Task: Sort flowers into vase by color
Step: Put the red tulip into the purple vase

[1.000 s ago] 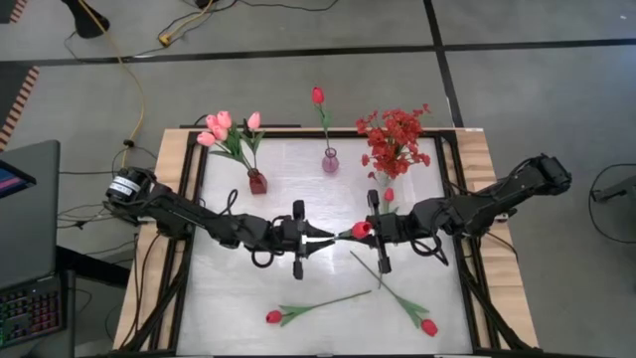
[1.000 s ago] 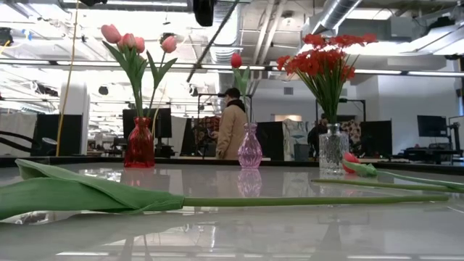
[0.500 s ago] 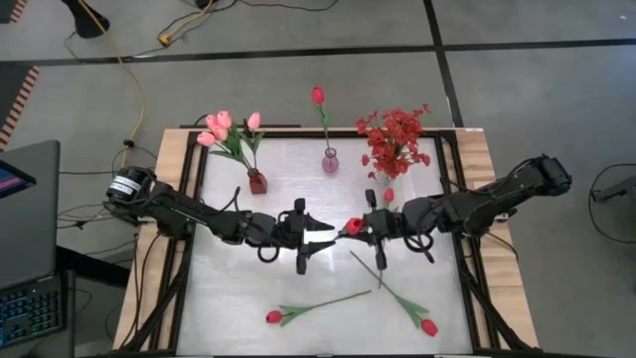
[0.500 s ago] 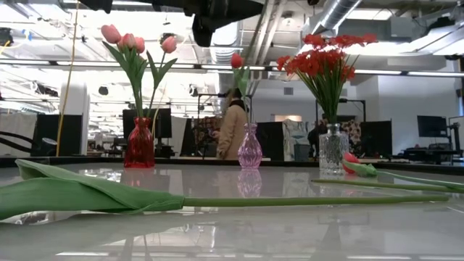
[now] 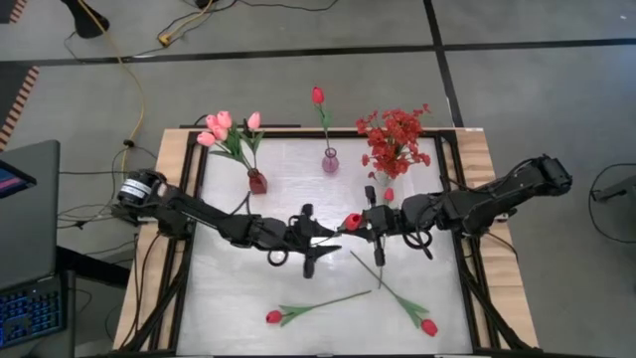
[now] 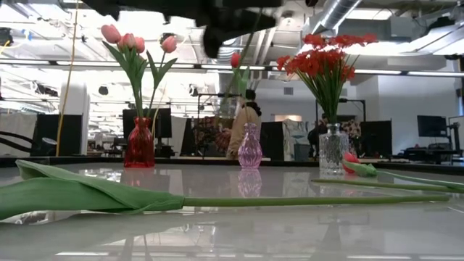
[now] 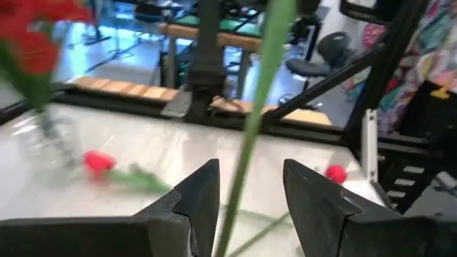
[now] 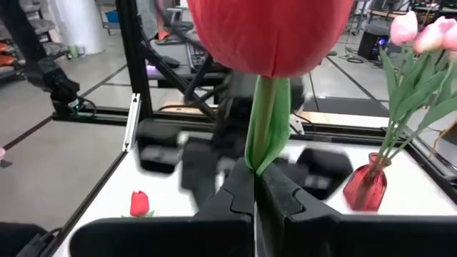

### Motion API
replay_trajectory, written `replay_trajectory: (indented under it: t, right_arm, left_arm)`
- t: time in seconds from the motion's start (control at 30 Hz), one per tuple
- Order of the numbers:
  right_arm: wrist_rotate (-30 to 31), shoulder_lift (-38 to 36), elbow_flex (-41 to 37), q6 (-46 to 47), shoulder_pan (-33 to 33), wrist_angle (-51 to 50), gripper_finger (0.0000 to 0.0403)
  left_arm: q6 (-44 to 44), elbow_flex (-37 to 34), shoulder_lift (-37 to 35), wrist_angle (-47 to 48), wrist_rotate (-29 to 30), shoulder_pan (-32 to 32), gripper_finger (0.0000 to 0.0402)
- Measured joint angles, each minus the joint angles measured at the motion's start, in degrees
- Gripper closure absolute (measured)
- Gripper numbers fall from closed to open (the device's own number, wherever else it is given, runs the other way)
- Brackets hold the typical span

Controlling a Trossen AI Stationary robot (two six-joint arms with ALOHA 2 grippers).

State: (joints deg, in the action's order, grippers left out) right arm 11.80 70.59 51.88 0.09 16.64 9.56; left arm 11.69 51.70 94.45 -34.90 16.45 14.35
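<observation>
Over the middle of the table (image 5: 238,298), the right gripper (image 5: 367,223) was clamped shut on the stem of a red tulip (image 5: 351,221), just below the bloom. The left gripper (image 5: 316,235) faced it from the left with its fingers (image 7: 203,196) parted around the stem, not pinching it. Two more red tulips (image 5: 274,316) lay on the near side. At the far edge, pink tulips (image 5: 221,126) stood in a red vase (image 5: 257,182).
</observation>
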Motion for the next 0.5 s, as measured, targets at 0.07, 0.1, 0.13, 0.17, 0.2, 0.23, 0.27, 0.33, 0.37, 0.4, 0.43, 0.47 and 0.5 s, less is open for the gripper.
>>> replay_trajectory:
  t: [0.07,0.1,0.13,0.17,0.2,0.23,0.27,0.33,0.37,0.4,0.43,0.47,0.5]
  right_arm:
    - [-0.01,0.00,0.02,0.26,-0.12,-0.16,0.0377]
    - [-0.03,0.00,0.02,0.35,-0.24,-0.35,0.0377]
    - [-0.03,0.00,0.02,0.58,-0.24,-0.52,0.0377]
    - [-0.03,0.00,0.02,0.82,-0.24,-1.18,0.0377]
    - [-0.03,0.00,0.02,1.01,-0.23,-1.78,0.0377]
    - [-0.03,0.00,0.02,1.43,-0.03,-2.16,0.0377]
    - [-0.02,-0.02,0.02,1.47,0.07,-2.84,0.0377]
    - [-0.02,-0.07,0.01,1.59,0.22,-3.73,0.0377]
    - [-0.01,-0.07,0.02,1.65,0.20,-3.87,0.0377]
    - [-0.01,-0.07,0.02,1.64,0.20,-4.19,0.0376]
    - [-0.01,-0.07,0.02,1.60,0.27,-4.26,0.0376]
    - [-0.03,-0.07,0.02,1.60,0.28,-4.26,0.0376]
    - [-0.01,-0.07,0.02,1.60,0.24,-4.26,0.0376]
  left_arm:
    - [-1.19,1.93,1.92,-0.43,-0.90,0.00,0.0260]
    - [-2.15,2.71,2.57,-0.33,-0.77,0.00,0.0260]
    - [-3.19,3.87,3.31,-0.41,-0.76,0.00,0.0260]
    - [-3.85,4.61,3.75,-0.36,-0.74,0.00,0.0260]
    - [-4.43,5.09,3.79,0.90,-0.55,0.00,0.0260]
    - [-4.85,5.86,3.79,2.77,-0.11,0.00,0.0260]
    - [-5.15,6.63,3.79,4.28,-0.07,0.00,0.0260]
    - [-5.32,7.56,3.45,7.28,0.69,0.02,0.0260]
    - [-5.26,7.83,3.26,8.46,0.76,0.02,0.0261]
    - [-4.99,8.08,3.22,8.90,0.67,0.03,0.0261]
    - [-4.90,8.14,3.22,8.89,0.65,0.04,0.0261]
    - [-4.73,8.14,3.22,9.01,0.65,0.04,0.0261]
    - [-4.73,8.14,3.22,9.01,0.68,0.04,0.0263]
